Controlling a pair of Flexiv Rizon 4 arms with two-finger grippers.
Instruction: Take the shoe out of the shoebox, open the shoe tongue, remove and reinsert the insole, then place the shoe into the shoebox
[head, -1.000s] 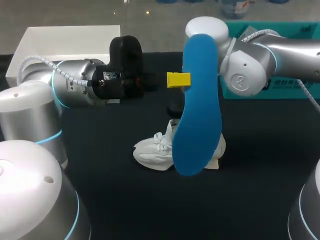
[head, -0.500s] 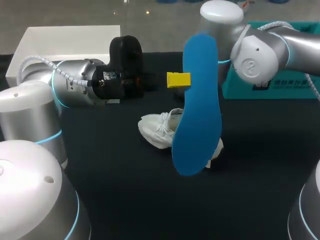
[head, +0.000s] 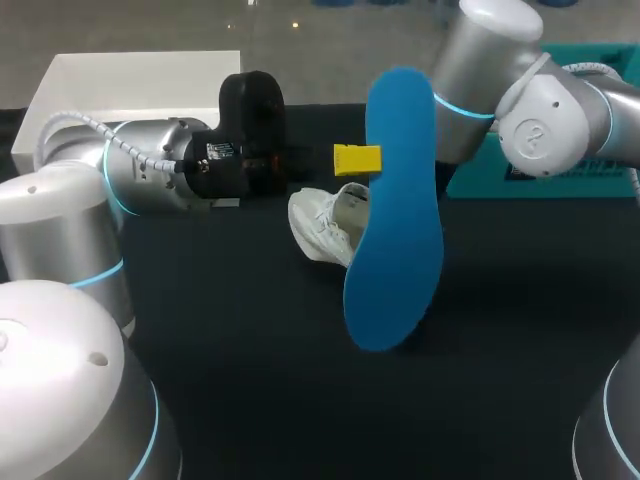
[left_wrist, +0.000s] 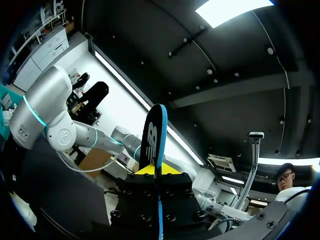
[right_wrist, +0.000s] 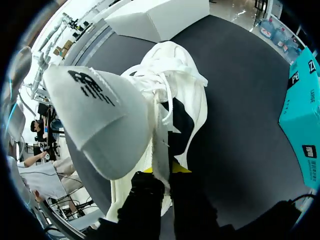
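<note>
Shoe (head: 325, 228) – white, laced – is hanging in the right gripper (right_wrist: 162, 176), whose two fingers are pinching a thin edge of its upper from both sides. In the right wrist view its toe is pointing away from the fingers, over the black table (head: 250, 350), and a pale padded flap (right_wrist: 100, 120) with a dark logo is sitting just beside the pinched edge. From the head view the shoe is showing near the table's middle, partly hidden behind the insole (head: 395, 215); whether it is touching the table cannot be told. Left gripper (head: 357, 160) is clamping that blue insole – holding it upright, long axis vertical, in front of the shoe. In the left wrist view the insole is standing edge-on between the fingers. White box (head: 140, 75) is sitting at the far left corner, well apart from the shoe, and a teal box (head: 590, 170) is lying at the far right under the right arm
</note>
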